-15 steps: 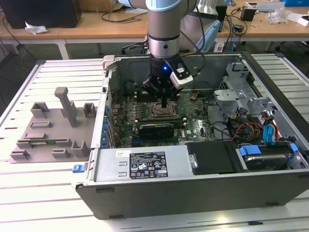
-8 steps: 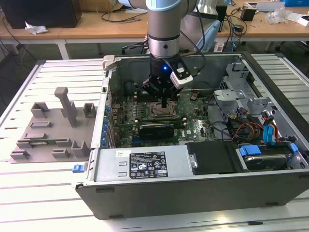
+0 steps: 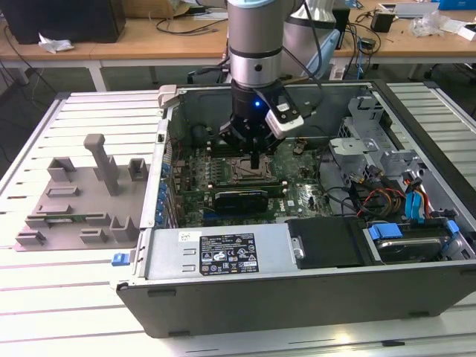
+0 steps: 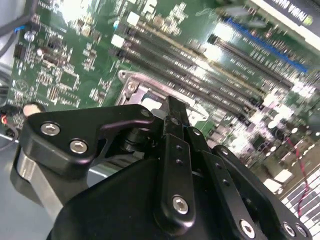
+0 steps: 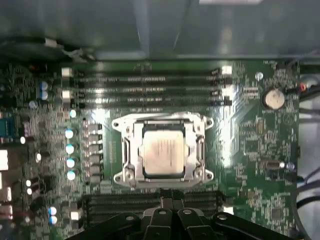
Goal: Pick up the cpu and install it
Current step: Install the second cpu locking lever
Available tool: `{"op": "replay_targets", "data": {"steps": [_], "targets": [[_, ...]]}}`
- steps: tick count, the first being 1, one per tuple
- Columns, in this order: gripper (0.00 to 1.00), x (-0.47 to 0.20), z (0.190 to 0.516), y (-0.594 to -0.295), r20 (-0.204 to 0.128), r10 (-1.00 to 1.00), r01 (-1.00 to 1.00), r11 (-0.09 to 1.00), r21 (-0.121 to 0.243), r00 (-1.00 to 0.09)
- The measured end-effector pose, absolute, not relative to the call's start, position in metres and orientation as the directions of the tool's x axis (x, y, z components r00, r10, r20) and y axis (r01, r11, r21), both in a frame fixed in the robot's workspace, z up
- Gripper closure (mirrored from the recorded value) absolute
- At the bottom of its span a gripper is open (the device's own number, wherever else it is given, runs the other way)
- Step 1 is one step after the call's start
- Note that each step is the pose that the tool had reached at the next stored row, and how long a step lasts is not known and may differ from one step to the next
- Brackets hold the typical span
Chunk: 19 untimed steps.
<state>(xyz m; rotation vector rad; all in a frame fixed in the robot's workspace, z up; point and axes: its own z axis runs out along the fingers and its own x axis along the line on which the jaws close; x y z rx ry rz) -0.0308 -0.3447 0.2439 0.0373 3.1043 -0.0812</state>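
In the first wrist view the cpu [image 5: 162, 152], a flat square chip with a silver-grey top, lies inside the metal-framed socket [image 5: 123, 150] on the green motherboard [image 5: 250, 165]. My gripper [image 5: 172, 201] hangs just off the socket's edge, its black fingers drawn together with nothing between them. The second wrist view has the gripper [image 4: 170, 104] narrowing to one tip above a corner of the socket frame [image 4: 131, 84]. In the exterior view the gripper [image 3: 255, 158] reaches down into the open computer case, over the socket [image 3: 239, 169].
The case walls [image 3: 297, 297] surround the board, with a power supply [image 3: 216, 253] at the front and drive cages with cables [image 3: 387, 197] on the exterior view's right. Memory slots [image 5: 150, 87] flank the socket. A grey fixture tray [image 3: 78, 201] lies on the slatted table at the exterior view's left.
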Motion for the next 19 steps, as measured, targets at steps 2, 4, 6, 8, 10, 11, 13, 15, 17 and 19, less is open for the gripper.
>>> {"op": "replay_targets", "data": {"steps": [2, 4, 6, 8, 10, 11, 13, 15, 17, 19], "targets": [[0.89, -0.031, 0.243, -0.347, -0.037, 0.023, 0.025, 0.998, -0.051, -0.999], [0.89, -0.033, 0.243, -0.349, -0.037, 0.023, 0.025, 0.998, -0.049, -0.999], [0.89, -0.034, 0.242, -0.351, -0.037, 0.023, 0.025, 0.999, -0.048, -0.999], [0.89, -0.038, 0.241, -0.351, -0.037, 0.023, 0.025, 0.999, -0.047, -0.999], [0.89, -0.038, 0.241, -0.351, -0.036, 0.023, 0.025, 0.999, -0.047, -0.999], [0.89, -0.038, 0.241, -0.351, -0.036, 0.023, 0.025, 0.999, -0.046, -0.999], [0.89, -0.039, 0.24, -0.351, -0.036, 0.019, 0.02, 0.999, -0.033, -0.999], [0.89, -0.04, 0.238, -0.352, -0.036, 0.013, 0.014, 1.0, -0.024, -0.999], [0.89, -0.04, 0.236, -0.352, -0.036, 0.007, 0.008, 1.0, -0.016, -0.999], [0.89, -0.041, 0.233, -0.353, -0.036, 0.001, 0.001, 1.0, -0.007, -0.999]]}}
